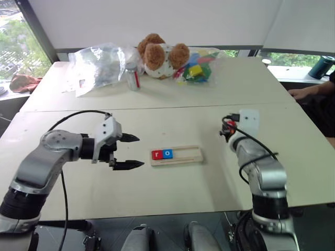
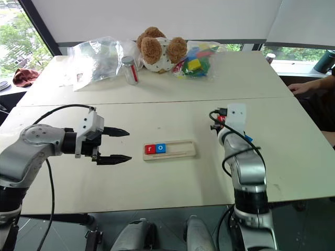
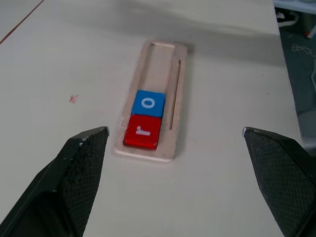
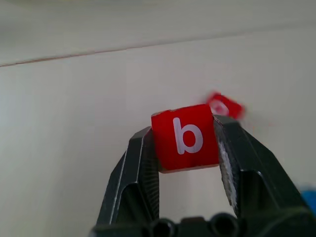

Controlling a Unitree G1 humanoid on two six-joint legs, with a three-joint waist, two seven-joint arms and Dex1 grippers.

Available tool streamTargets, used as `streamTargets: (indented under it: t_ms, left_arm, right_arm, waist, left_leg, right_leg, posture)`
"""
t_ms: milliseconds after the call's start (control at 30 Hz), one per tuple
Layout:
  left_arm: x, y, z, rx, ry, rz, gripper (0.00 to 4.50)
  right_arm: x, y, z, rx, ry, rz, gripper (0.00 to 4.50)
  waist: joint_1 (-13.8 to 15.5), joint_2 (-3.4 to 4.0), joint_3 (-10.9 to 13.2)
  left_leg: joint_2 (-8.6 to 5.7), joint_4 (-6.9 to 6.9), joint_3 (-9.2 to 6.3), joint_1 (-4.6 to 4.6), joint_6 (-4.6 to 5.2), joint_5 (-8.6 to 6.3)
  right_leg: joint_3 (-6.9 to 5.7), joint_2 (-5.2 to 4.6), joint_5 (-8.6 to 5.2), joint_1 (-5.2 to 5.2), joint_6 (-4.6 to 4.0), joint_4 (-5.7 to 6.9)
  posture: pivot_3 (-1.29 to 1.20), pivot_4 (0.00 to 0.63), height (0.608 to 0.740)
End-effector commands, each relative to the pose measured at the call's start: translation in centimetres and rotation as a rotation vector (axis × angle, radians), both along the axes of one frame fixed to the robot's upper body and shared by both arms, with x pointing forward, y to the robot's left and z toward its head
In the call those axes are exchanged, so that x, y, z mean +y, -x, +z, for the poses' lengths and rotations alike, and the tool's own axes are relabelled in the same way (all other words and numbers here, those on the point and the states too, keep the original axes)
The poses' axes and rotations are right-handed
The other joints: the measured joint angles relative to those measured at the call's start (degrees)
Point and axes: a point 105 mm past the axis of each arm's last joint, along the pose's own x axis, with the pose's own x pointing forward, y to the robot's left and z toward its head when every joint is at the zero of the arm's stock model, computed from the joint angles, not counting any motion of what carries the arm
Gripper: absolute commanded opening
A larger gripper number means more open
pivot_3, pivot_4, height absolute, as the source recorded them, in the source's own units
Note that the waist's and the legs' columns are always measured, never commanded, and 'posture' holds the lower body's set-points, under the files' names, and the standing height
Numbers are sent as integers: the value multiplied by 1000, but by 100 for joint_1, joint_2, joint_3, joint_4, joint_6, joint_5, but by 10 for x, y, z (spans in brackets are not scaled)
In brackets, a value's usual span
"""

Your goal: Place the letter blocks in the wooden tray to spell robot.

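Clamped between the right gripper (image 4: 186, 148) fingers – red "b" block (image 4: 185, 137); left gripper (image 1: 131, 152) gapes wide beside the wooden tray (image 1: 184, 156).

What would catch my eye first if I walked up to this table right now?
Probably the right pincer, gripping a red tile marked b above the table. Next, the pale wooden tray in the middle, holding a red r tile and a blue o tile at its left end. At the far edge sits a brown teddy bear beside bags of toys.
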Motion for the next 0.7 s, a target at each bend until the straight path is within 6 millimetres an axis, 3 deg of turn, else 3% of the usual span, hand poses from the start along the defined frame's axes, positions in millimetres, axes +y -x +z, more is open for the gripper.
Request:
streamTargets:
  t_ms: [33, 300, 500, 600, 700]
  left_arm:
    - [-9, 1, 9, -38, 10, -55, 4500]
    - [-19, -4, 10, -36, 6, -117, 4500]
    - [-21, -5, 14, -47, 14, -119, 4500]
    - [-18, -2, 13, -12, 27, -114, 4500]
    - [-11, -4, 11, 5, 31, -88, 4500]
  right_arm:
    - [0, 22, 8, -9, -21, -56, 1174]
    - [15, 31, -18, 107, -146, -75, 1174]
    - [21, 29, -26, 145, -165, -45, 4270]
    - [20, 25, -12, 88, -143, -17, 4459]
    - [13, 15, 19, -49, -78, 63, 4459]
  waist:
    - [-5, 1, 1]
    - [7, 2, 1]
    - [11, 1, 1]
    - [-9, 2, 1]
    - [-5, 3, 2]
  left_leg:
    - [0, 2, 3, 2, 0, 1]
    - [0, 6, 4, 44, -1, 3]
    - [-1, 4, 3, 43, -1, 3]
    - [0, 5, 4, 44, -1, 3]
    - [1, 4, 5, 43, -1, 3]
  right_leg:
    - [3, 0, 0, -2, 0, -1]
    - [1, 14, 0, 29, -1, 15]
    - [0, 15, -1, 29, -1, 10]
    - [1, 14, -1, 29, -1, 11]
    - [0, 21, -1, 28, -1, 11]
  posture:
    - [0, 150, 740]
    - [0, 150, 740]
    - [0, 150, 740]
    - [0, 150, 740]
    - [0, 150, 740]
